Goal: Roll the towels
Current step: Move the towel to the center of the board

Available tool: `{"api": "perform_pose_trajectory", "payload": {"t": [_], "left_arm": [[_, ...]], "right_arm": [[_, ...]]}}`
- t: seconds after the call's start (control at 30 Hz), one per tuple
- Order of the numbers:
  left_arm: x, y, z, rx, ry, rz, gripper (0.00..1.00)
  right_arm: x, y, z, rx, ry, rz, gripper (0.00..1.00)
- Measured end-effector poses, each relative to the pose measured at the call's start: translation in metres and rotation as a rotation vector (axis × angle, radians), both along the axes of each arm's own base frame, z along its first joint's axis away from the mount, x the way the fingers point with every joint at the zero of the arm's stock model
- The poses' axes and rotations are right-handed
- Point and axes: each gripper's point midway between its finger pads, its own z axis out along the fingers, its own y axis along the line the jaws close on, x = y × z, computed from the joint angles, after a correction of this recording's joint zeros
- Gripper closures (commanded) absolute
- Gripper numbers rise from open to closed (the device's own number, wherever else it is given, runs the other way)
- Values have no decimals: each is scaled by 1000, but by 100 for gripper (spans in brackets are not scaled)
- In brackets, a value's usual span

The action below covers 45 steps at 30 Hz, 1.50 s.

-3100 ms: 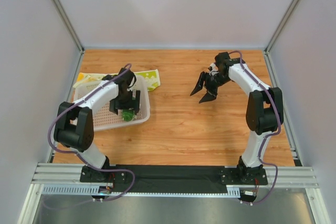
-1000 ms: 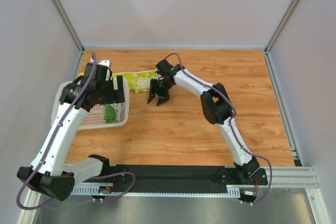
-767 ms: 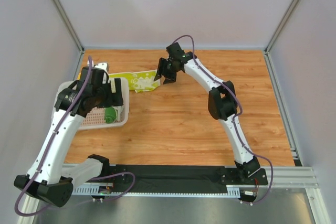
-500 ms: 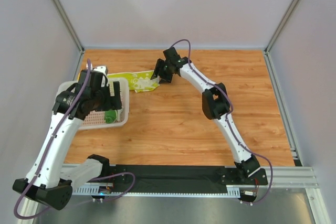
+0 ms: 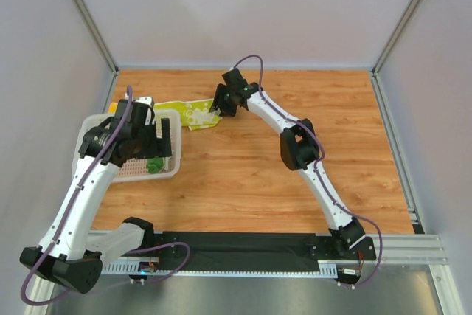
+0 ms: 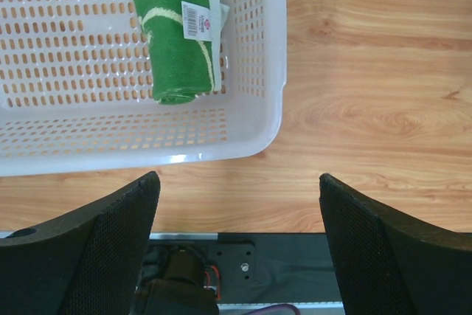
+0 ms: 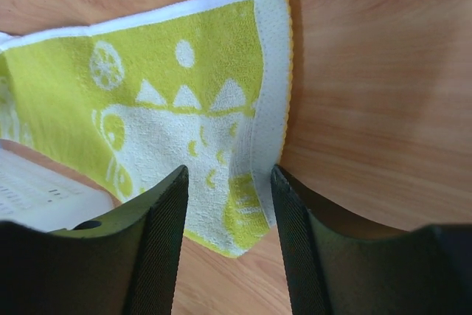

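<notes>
A green towel (image 6: 179, 31), rolled, with pale stripes and a barcode tag, lies in the basket (image 6: 273, 71) below the spread left gripper (image 6: 240, 189). The lime towel (image 7: 169, 101), printed with white shapes, lies flat on the counter (image 7: 369, 71); the right gripper (image 7: 228, 182), parted, straddles its white-bordered edge.

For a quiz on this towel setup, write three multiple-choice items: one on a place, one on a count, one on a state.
1. The green towel lies: A in the basket; B on bare wood; C over an arm.
2. Towels in view: A one; B two; C three.
3. The yellow towel is: A rolled; B spread flat; C bunched in a ball.
Answers: 1 A, mesh walls surround it; 2 B, one green, one yellow; 3 B, its print shows, unrolled.
</notes>
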Motion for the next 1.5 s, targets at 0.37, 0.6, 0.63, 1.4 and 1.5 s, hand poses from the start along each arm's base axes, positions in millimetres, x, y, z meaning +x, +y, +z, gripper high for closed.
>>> {"api": "perform_pose_trajectory", "payload": {"t": [0.37, 0.6, 0.63, 1.4, 1.5], "left_arm": [[-1, 3, -17, 23, 28, 10, 5], [2, 3, -17, 21, 19, 10, 5], [2, 3, -17, 20, 17, 10, 5], [12, -11, -21, -23, 9, -42, 5], [20, -18, -26, -38, 24, -58, 5]], "right_arm": [[-34, -20, -9, -307, -38, 33, 70], [-46, -23, -14, -457, -102, 108, 89], [-49, -23, -14, -477, -108, 122, 92], [-128, -252, -1, -734, 227, -31, 100], [-142, -319, 16, -769, 277, -161, 100]]}}
